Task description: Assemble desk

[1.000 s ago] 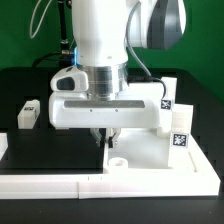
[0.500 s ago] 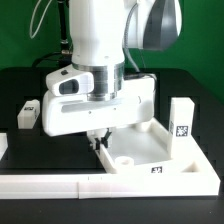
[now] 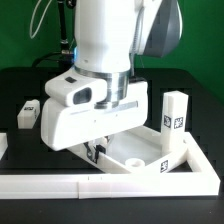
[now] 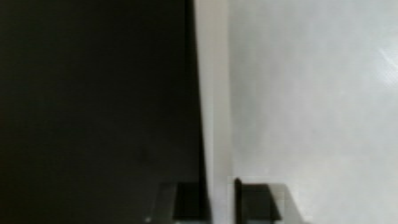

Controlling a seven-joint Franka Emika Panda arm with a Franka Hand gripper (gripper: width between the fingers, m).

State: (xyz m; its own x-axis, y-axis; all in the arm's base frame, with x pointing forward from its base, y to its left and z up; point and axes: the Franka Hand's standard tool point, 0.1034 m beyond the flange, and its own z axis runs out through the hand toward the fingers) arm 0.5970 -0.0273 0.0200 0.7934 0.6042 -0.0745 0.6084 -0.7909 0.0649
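White plastic desk top (image 3: 125, 170), tray-shaped, is lying on the black table (image 3: 20, 80) toward the exterior view's right, a round socket (image 3: 133, 160) sitting inside. The gripper (image 3: 97, 152) is clamping its thin raised rim (image 4: 215, 100). One square leg (image 3: 173, 112) is standing upright, seemingly in its far corner; a second leg (image 3: 28, 113) is lying well apart.

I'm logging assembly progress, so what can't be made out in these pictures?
- Exterior view: the arm hides much of the desk top.
- Exterior view: the foot of the upright leg sits behind the rim; joined or loose is unclear.
- Wrist view: blurred and close; beyond the claw on the rim, nothing else shows.
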